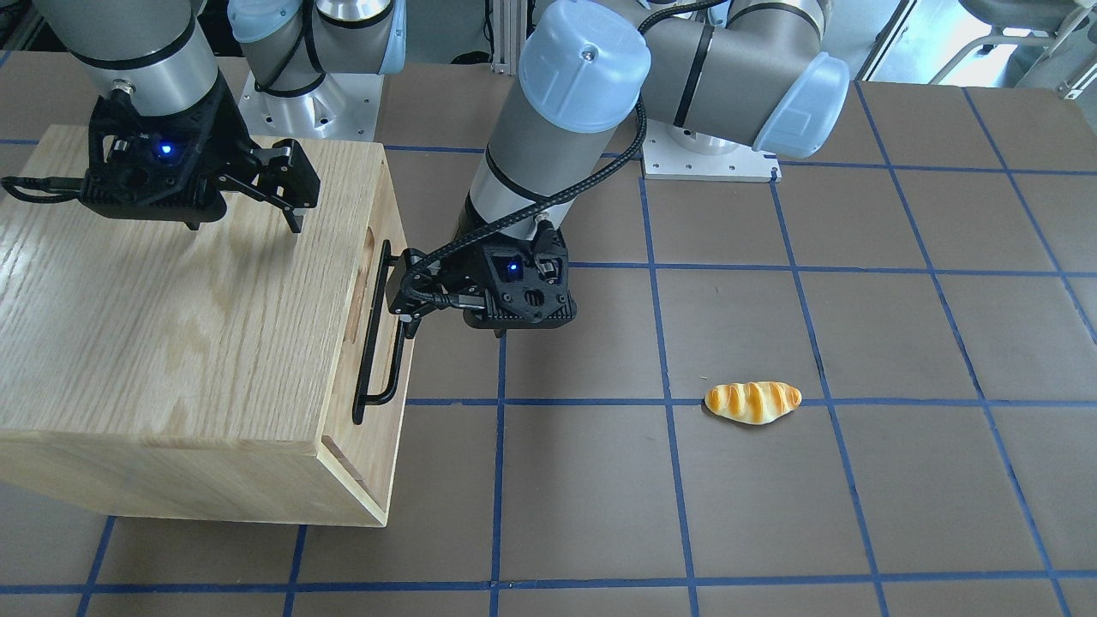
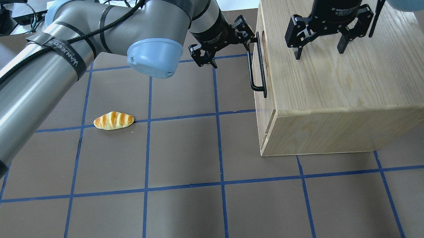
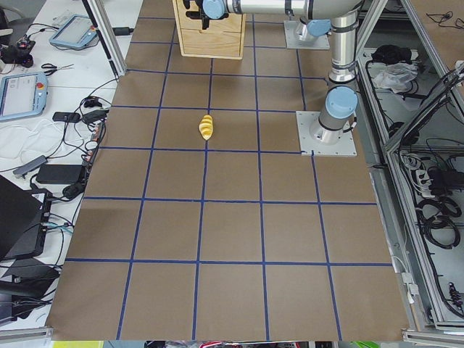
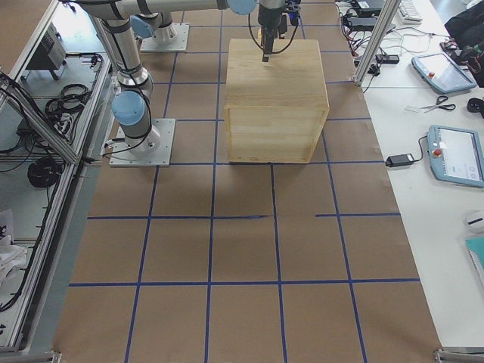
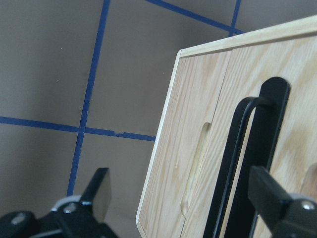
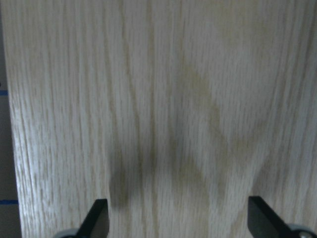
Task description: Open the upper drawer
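The upper drawer [image 2: 268, 79] is the top light-oak panel in the cabinet's front face and sits flush. It carries a long black bar handle [image 2: 256, 69] and an oval slot [image 2: 264, 40]. My left gripper [image 2: 230, 54] is open right at the far end of the handle [image 1: 377, 343]. In the left wrist view the handle [image 5: 267, 124] shows just inside one finger [image 5: 270, 196], not clamped. My right gripper [image 2: 319, 50] is open and empty just above the cabinet's top [image 6: 163, 99].
The oak cabinet [image 2: 340, 83] stands on the table's right side in the overhead view. A lower panel with its own oval slot [image 5: 198, 163] lies below the upper drawer. A bread roll [image 2: 113, 120] lies on the brown mat with blue grid lines.
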Controlling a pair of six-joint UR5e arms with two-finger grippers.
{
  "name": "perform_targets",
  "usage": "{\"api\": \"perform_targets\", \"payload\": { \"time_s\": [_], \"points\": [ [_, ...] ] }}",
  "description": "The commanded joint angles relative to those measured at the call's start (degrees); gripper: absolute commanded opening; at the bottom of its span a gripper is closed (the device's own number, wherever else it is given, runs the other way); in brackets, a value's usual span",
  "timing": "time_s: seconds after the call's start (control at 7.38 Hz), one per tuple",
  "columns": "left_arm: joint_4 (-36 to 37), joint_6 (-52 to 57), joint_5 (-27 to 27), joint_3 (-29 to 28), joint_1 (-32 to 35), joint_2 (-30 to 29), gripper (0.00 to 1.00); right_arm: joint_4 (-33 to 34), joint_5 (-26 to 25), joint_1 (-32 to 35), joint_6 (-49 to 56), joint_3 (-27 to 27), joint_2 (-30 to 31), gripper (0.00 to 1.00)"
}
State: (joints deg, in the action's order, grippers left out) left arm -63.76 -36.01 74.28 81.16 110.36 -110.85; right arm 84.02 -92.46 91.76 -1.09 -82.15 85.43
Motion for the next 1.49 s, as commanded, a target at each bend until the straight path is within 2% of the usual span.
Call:
{"api": "perform_targets", "payload": {
  "time_s": [0.0,1.35],
  "points": [
    [0.9,-0.4,-0.1,0.0,0.7,-1.1,1.0,0.0,0.0,0.0,0.0,0.0,0.0,1.0],
    [0.5,0.3,1.6,0.2,1.8,-2.8,1.0,0.0,0.0,0.0,0.0,0.1,0.0,1.0]
  ]
}}
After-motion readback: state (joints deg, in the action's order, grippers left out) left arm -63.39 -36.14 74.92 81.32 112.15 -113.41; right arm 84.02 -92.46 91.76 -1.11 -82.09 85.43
